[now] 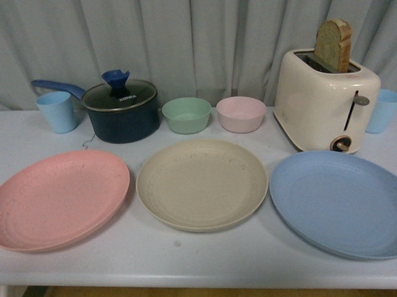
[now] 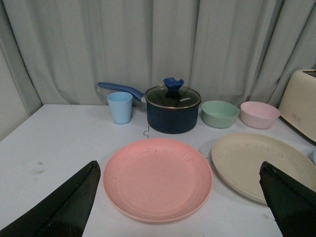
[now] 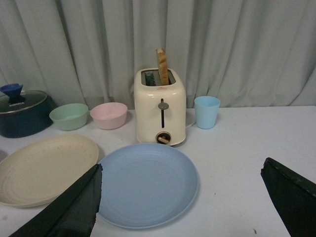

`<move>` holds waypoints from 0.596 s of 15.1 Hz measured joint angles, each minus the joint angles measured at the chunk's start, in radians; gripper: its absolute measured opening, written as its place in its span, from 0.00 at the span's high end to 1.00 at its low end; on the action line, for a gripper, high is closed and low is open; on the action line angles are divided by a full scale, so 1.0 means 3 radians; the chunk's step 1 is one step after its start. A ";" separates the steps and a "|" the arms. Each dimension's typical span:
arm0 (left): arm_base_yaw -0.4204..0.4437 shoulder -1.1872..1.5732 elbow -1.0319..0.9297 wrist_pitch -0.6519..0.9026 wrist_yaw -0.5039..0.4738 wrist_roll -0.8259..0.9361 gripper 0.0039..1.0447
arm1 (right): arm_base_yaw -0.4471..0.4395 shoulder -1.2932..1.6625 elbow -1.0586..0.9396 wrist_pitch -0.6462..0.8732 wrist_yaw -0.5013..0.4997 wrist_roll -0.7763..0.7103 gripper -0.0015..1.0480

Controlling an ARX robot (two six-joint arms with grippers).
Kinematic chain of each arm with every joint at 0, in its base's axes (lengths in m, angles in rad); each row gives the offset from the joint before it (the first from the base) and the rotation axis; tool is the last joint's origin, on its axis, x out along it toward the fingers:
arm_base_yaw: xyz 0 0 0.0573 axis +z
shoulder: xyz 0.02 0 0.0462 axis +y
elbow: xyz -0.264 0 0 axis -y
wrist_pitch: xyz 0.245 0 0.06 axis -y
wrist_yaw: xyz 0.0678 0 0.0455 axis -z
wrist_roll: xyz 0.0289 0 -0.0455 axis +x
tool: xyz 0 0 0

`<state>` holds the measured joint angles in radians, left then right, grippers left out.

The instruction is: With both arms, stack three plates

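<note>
Three plates lie side by side on the white table [image 1: 209, 255] in the front view: pink [image 1: 57, 198] at the left, beige [image 1: 201, 183] in the middle, light blue [image 1: 344, 202] at the right. None overlaps another. Neither arm shows in the front view. In the left wrist view my left gripper [image 2: 180, 197] is open and empty, raised above the pink plate [image 2: 157, 177], with the beige plate [image 2: 256, 163] beside it. In the right wrist view my right gripper [image 3: 182, 197] is open and empty above the light blue plate [image 3: 145, 182]; the beige plate [image 3: 44, 165] lies alongside.
Along the back stand a light blue cup [image 1: 56, 111], a dark blue lidded saucepan [image 1: 121, 111], a green bowl [image 1: 186, 115], a pink bowl [image 1: 241, 114], a cream toaster [image 1: 326, 100] holding a bread slice [image 1: 332, 45], and another blue cup [image 1: 384, 109]. A grey curtain hangs behind.
</note>
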<state>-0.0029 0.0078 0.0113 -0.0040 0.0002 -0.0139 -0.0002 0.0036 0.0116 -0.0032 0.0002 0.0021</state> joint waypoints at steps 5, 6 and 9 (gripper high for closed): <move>0.0000 0.0000 0.0000 0.0000 0.0000 0.0000 0.06 | 0.0000 0.0000 0.0000 0.0000 0.0000 0.0000 0.06; 0.0000 0.0000 0.0000 0.0000 0.0000 0.0000 0.06 | 0.0000 0.0000 0.0000 0.0000 0.0000 0.0000 0.06; 0.0000 0.0000 0.0000 0.0000 0.0000 0.0000 0.06 | 0.0000 0.0000 0.0000 0.0000 0.0001 0.0000 0.06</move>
<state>-0.0029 0.0078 0.0113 -0.0040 0.0002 -0.0139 -0.0002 0.0036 0.0116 -0.0032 0.0006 0.0021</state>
